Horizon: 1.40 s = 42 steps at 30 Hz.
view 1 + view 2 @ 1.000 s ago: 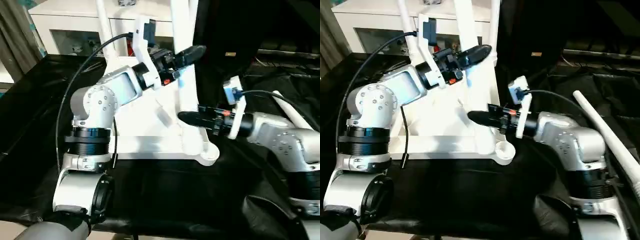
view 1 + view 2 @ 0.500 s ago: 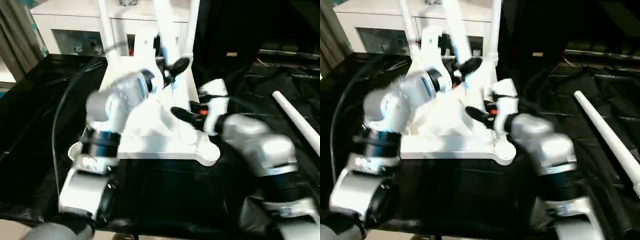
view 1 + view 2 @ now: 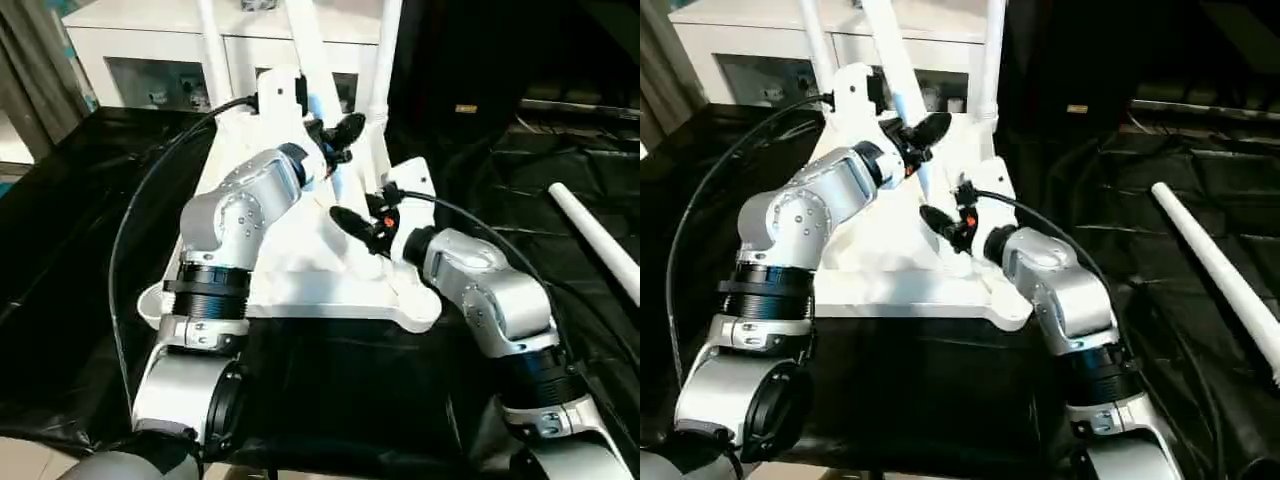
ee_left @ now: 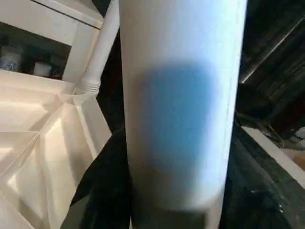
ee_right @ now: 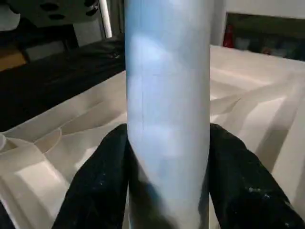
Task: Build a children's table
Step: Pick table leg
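The children's table tabletop (image 3: 300, 290) lies ribbed side up on the black-draped work table. Two white legs (image 3: 212, 50) (image 3: 385, 60) stand upright at its far corners. A third leg (image 3: 312, 60) leans over the middle of the tabletop, its top toward the left. My left gripper (image 3: 345, 130) is open around this leg higher up. Lower down, near the ribs, my right gripper (image 3: 345, 220) is shut on it. Both wrist views show the leg (image 4: 181, 105) (image 5: 167, 95) between black fingers (image 5: 100, 176). A fourth leg (image 3: 595, 235) lies loose on the drape at the right.
A white cabinet (image 3: 140, 50) stands behind the work table and a curtain (image 3: 30, 70) hangs at far left. The round front corner sockets (image 3: 420, 310) (image 3: 150, 300) are open. Black cables loop from both wrists back along the arms.
The leg has moved from near the front right corner toward the tabletop's middle. The leg now leans left, and the right elbow has swung in toward the tabletop.
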{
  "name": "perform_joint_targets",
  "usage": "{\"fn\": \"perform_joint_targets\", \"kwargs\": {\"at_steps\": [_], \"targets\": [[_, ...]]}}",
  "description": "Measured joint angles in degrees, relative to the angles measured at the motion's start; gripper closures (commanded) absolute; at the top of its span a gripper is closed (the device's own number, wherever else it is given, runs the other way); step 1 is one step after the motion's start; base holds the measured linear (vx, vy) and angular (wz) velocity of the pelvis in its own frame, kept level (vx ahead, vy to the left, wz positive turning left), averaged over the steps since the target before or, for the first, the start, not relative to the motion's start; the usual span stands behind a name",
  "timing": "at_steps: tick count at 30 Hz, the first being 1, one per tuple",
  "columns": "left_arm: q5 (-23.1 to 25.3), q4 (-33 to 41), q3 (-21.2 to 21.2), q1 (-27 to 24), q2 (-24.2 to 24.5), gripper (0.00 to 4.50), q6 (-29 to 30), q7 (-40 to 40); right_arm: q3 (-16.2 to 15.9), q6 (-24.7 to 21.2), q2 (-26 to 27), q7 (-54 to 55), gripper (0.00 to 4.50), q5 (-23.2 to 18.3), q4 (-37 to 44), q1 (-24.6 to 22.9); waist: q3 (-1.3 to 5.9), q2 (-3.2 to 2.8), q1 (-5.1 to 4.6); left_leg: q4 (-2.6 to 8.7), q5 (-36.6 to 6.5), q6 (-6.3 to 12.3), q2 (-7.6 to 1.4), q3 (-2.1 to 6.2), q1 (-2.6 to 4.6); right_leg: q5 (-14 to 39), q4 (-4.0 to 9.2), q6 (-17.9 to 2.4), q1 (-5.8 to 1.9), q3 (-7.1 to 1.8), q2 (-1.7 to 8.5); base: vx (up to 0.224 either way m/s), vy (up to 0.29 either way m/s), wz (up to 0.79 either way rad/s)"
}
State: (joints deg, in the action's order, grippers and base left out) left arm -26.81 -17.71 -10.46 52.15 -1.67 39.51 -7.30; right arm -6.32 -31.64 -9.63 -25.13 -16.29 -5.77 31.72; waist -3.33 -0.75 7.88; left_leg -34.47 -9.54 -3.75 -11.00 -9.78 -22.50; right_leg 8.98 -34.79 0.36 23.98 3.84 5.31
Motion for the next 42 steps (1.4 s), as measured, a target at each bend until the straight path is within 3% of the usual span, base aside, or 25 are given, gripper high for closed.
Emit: {"fn": "perform_joint_targets", "kwargs": {"at_steps": [4,9,18,21,24,28,34,40,42], "targets": [[-0.19,-0.04,0.33,0.00,0.98,2.68,0.06,-2.07,2.27,-1.06,-0.80,-2.83,1.50,-3.08,0.05,0.80,0.00,0.00,0.04,0.00,0.00,0.00,0.00,0.00,-0.01,0.00,0.00,0.00,0.00,0.00,0.00,0.000,0.000,0.00],[-1.82,1.52,3.60,0.00,5.15,2.68,2.82,-11.24,3.80,-5.08,-7.02,-11.95,1.49,-7.34,0.13,1.81,0.00,0.00,0.21,0.00,0.00,0.00,0.00,-0.01,-0.01,0.01,0.01,0.00,-0.01,0.00,0.00,0.000,0.000,0.00],[-5.51,5.95,6.83,-0.06,8.03,2.69,6.40,-21.91,7.78,-13.12,-11.76,-21.31,1.49,-16.64,0.51,1.83,0.00,0.01,0.17,-0.01,0.00,0.00,-0.01,-0.03,0.09,-0.01,-0.08,-0.03,-0.04,-0.02,0.00,0.000,0.000,0.00],[-5.98,6.30,6.91,-0.13,8.08,2.69,6.80,-22.51,7.84,-13.39,-12.36,-22.35,1.49,-17.05,0.60,1.81,0.00,0.01,0.15,-0.01,0.00,0.00,-0.01,-0.03,0.13,-0.02,-0.13,-0.04,-0.04,-0.01,0.00,0.000,0.000,0.00],[-6.68,6.31,6.91,-0.27,8.07,2.69,7.16,-23.22,7.81,-13.99,-13.16,-23.64,1.87,-17.20,1.06,1.59,-0.01,0.01,0.20,-0.01,0.01,-0.01,-0.01,-0.03,0.13,-0.02,-0.14,-0.04,-0.04,-0.01,0.00,0.000,0.000,0.00],[-7.49,6.36,6.50,-0.33,8.02,2.69,8.00,-23.62,7.33,-14.38,-13.56,-24.28,1.98,-17.53,2.05,1.01,-0.01,0.01,0.21,-0.02,0.01,-0.01,-0.01,-0.02,0.13,-0.02,-0.14,-0.04,-0.05,-0.01,0.00,0.000,0.000,0.00],[-8.77,6.83,5.84,-0.37,8.03,2.69,9.05,-23.92,6.24,-14.69,-13.77,-24.76,2.50,-17.66,2.61,0.71,0.00,0.01,0.21,-0.02,0.01,-0.01,-0.01,-0.03,0.11,-0.02,-0.13,-0.04,-0.03,-0.01,0.00,0.000,0.000,0.00],[-8.88,6.81,5.77,-0.37,8.02,2.69,9.06,-23.79,6.25,-14.91,-13.63,-24.57,2.58,-17.63,2.76,0.71,0.00,0.01,0.20,-0.02,0.01,-0.01,-0.01,-0.03,0.12,-0.02,-0.12,-0.04,-0.03,-0.01,0.00,0.000,0.000,0.00],[-8.88,6.60,5.19,-0.35,7.77,2.13,9.06,-22.97,6.32,-14.75,-13.09,-23.76,2.59,-17.60,2.71,0.71,0.00,0.01,0.17,-0.02,0.01,-0.01,-0.01,-0.03,0.12,-0.02,-0.12,-0.04,-0.03,-0.01,0.00,0.000,0.000,0.00]]}}
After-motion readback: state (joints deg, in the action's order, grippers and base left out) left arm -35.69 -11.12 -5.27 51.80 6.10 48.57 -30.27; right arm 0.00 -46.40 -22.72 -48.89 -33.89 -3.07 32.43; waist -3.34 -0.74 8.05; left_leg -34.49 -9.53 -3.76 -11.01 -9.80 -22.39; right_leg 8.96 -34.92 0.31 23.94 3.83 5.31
